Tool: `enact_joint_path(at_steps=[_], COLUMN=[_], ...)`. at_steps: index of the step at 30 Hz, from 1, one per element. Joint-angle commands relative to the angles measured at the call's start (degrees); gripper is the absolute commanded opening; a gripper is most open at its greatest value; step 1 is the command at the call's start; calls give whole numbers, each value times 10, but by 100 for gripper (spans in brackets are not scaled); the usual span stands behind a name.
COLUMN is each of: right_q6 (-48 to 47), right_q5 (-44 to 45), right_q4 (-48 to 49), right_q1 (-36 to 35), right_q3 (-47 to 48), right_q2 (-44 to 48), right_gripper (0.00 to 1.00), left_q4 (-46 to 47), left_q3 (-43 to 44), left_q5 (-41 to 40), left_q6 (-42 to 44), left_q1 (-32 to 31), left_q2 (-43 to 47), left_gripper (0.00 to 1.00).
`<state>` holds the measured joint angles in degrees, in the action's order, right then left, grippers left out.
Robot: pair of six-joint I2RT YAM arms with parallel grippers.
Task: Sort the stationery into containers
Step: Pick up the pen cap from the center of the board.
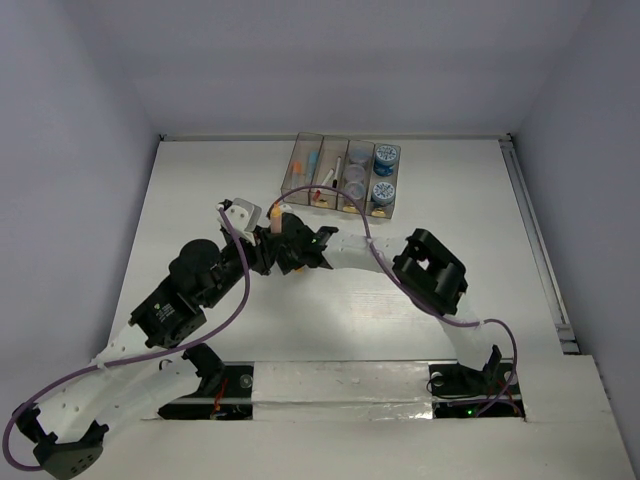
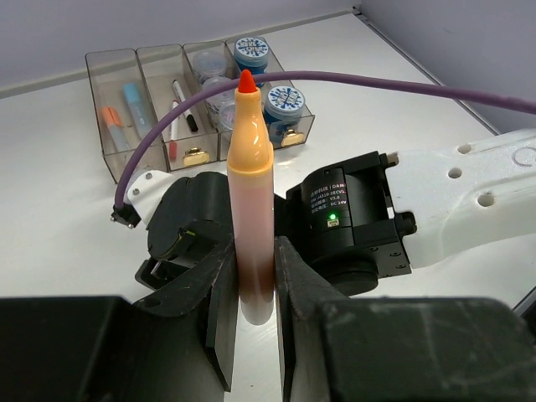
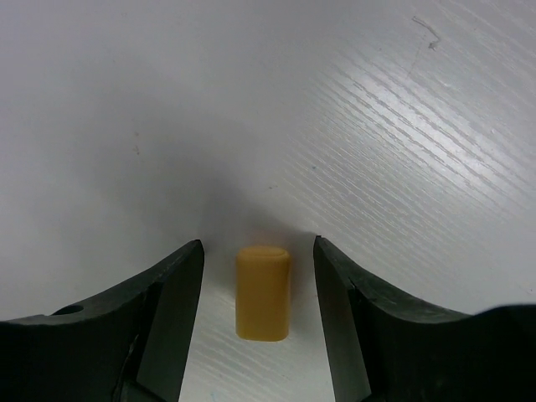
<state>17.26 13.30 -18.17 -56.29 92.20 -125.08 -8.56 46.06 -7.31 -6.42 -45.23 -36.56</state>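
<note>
My left gripper (image 2: 253,251) is shut on the lower barrel of an orange marker (image 2: 249,167). The marker stands upright with its red tip bare. In the right wrist view an orange cap (image 3: 263,292) lies on the white table. My right gripper (image 3: 258,243) is open around the cap, with a gap on each side between its fingers and the cap. From above, both grippers meet just in front of the containers (image 1: 345,175), and the marker (image 1: 275,222) shows between them. The containers (image 2: 99,63) stand in a row at the back.
The bins hold orange and blue markers (image 2: 121,109), pens (image 2: 180,105) and round blue-patterned jars (image 2: 285,99). The right arm's wrist (image 2: 352,218) and a purple cable (image 2: 377,82) sit close behind the held marker. The right elbow (image 1: 435,268) rises at mid-right.
</note>
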Motion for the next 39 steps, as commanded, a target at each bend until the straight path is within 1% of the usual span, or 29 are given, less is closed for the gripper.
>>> enact_joint_path(at_steps=[1,5,8,9,10,13,14,15,17,20,21,22,24,25,27,28,29,32,33,36,37,38,39], right_q6=[-12,-14,-15,-13,-10,-4,-2,-1,1,8,9,15,19,26,35,44,48,59,60,65,66,67,68], right_q5=[27,42,45,45,44,41,42,42,46,55,54,52,50,52,64,68,71,78,86,102,108,120,122], right_q4=[-70,-88,-102,-101,-98,-84,-82,-78,-74,-53,-34,-22,1,22,49,76,85,117,131,158,166,175,199], right_q1=[-5,-11,-11,-11,-11,-11,-11,-11,-11,-11,-11,-11,-11,-11,-5,-5,3,9,14,14,14,14,14], right_q3=[6,17,28,29,27,14,10,8,6,-9,-27,-38,-61,-86,-113,-142,-154,-184,-189,-199,-200,-208,-215], right_q2=[-25,-37,-46,-46,-45,-31,-28,-21,-13,24,39,74,114,157,202,224,263,315,346,398,410,422,433], right_gripper=[60,56,43,33,28,15,12,7,1,0,0,0,0,0,0,0,0,0,0,0,0,0,0], left_q4=[20,21,20,20,20,20,20,19,19,21,20,20,21,22,25,27,28,35,37,42,42,43,43], left_q3=[-3,-3,-3,-3,-3,-3,-3,-2,-3,-3,-4,-4,-4,-4,-4,-4,-4,-7,-8,-9,-10,-10,-10], left_q5=[-6,-7,-8,-8,-8,-9,-9,-9,-6,-3,-2,-1,1,3,17,24,36,52,62,70,70,87,89], left_q6=[4,5,4,5,5,5,5,5,5,4,5,4,4,5,5,6,7,7,9,10,10,9,8], left_q1=[2,2,2,2,2,2,2,2,2,2,2,2,2,2,2,2,2,2,2,2,2,2,2], left_q2=[6,6,6,6,6,6,6,6,5,5,5,4,4,4,5,6,8,14,15,17,15,15,12], left_gripper=[0,0,0,0,0,0,0,0,0,0,0,0,0,0,0,0,0,0,0,0,0,0,0])
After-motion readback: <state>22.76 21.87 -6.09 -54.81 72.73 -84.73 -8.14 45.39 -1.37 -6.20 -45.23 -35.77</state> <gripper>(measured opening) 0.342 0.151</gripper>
